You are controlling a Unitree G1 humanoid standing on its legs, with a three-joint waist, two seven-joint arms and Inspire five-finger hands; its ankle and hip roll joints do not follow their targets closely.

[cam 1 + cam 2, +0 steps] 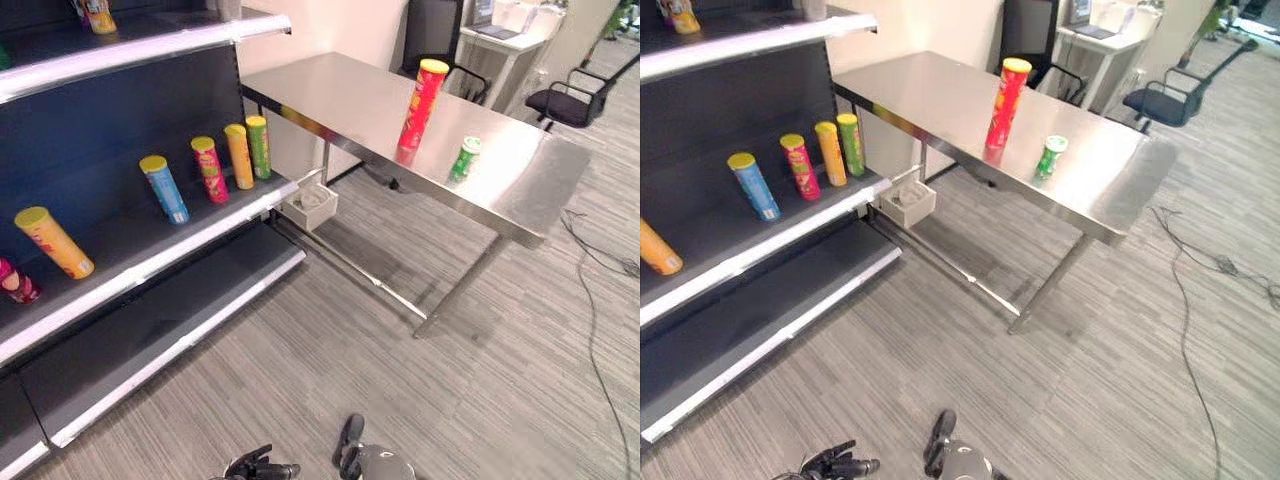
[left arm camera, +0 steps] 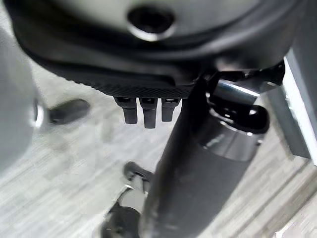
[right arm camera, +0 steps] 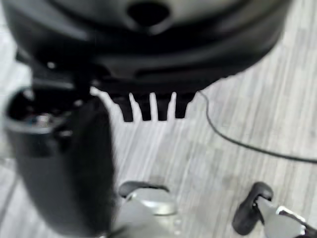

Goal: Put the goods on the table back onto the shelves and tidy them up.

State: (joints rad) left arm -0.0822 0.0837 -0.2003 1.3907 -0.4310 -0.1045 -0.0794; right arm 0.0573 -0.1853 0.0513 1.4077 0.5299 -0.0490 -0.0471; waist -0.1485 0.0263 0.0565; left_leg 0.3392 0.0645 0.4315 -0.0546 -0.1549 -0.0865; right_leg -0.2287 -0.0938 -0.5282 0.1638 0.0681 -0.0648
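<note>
Head stereo pair: high vantage, facing down and forward; both eyes share the shelves [image 1: 150,250] at left, the steel desk [image 1: 520,190] ahead and the striped floor [image 1: 300,380], offset slightly sideways.
Left wrist camera: very close behind the left hand [image 2: 143,111], facing down at floor.
Right wrist camera: very close behind the right hand [image 3: 148,106], facing down at floor.

table [image 1: 350,100]: glossy brushed metal | floor [image 1: 330,380]: matt striped carpet
</note>
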